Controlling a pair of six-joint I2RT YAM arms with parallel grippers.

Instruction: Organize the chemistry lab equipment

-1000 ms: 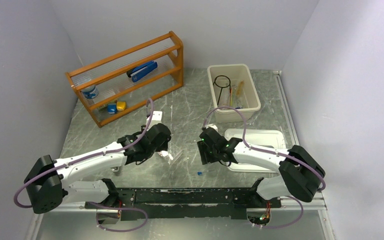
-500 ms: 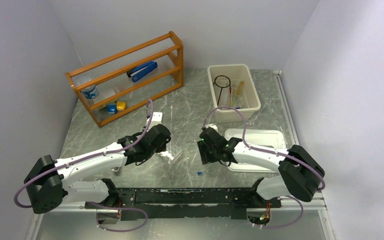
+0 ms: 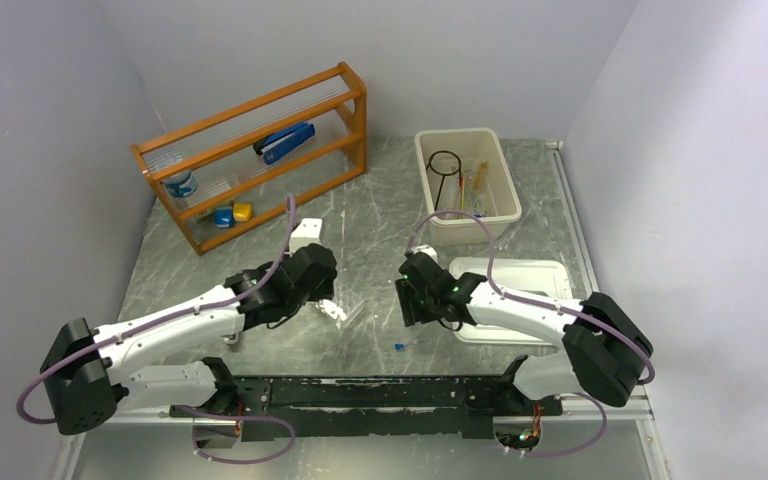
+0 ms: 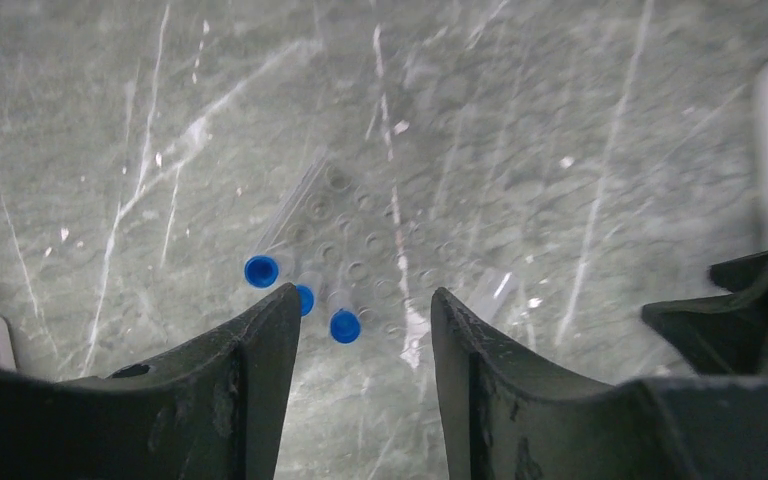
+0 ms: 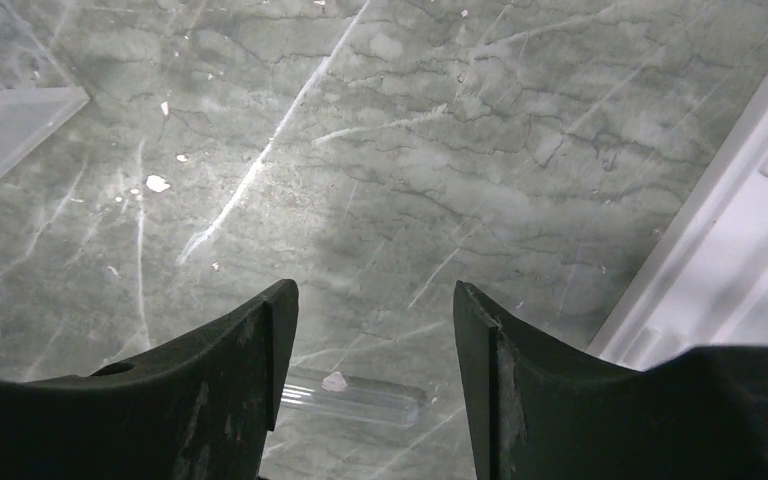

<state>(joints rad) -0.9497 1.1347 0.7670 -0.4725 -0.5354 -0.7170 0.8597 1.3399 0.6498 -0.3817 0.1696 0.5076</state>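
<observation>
While left gripper (image 4: 360, 330) hangs spread over rack (image 4: 360, 240) holding capped tubes (image 4: 344, 325), note right gripper (image 5: 375, 340), likewise spread, frames loose tube (image 5: 355, 395) at 6 o'clock; jaws likely wide to admit it.

In the top view we see the left arm (image 3: 175, 322) stretched from its shoulder at the lower left of the frame up and rightward toward the centre, its white forearm low and nearly level. The left gripper (image 3: 326, 303) points down toward the lower right. In its wrist view we find the two black fingers (image 4: 240, 380) spread apart, rising from the bottom edge. The right arm (image 3: 520, 308) mirrors this, reaching from the lower right of the frame toward the centre, with the right gripper (image 3: 406, 300) at its leftmost end. In that wrist view we see its fingers (image 5: 230, 390) likewise parted, with the tips in the lower half of the frame
</observation>
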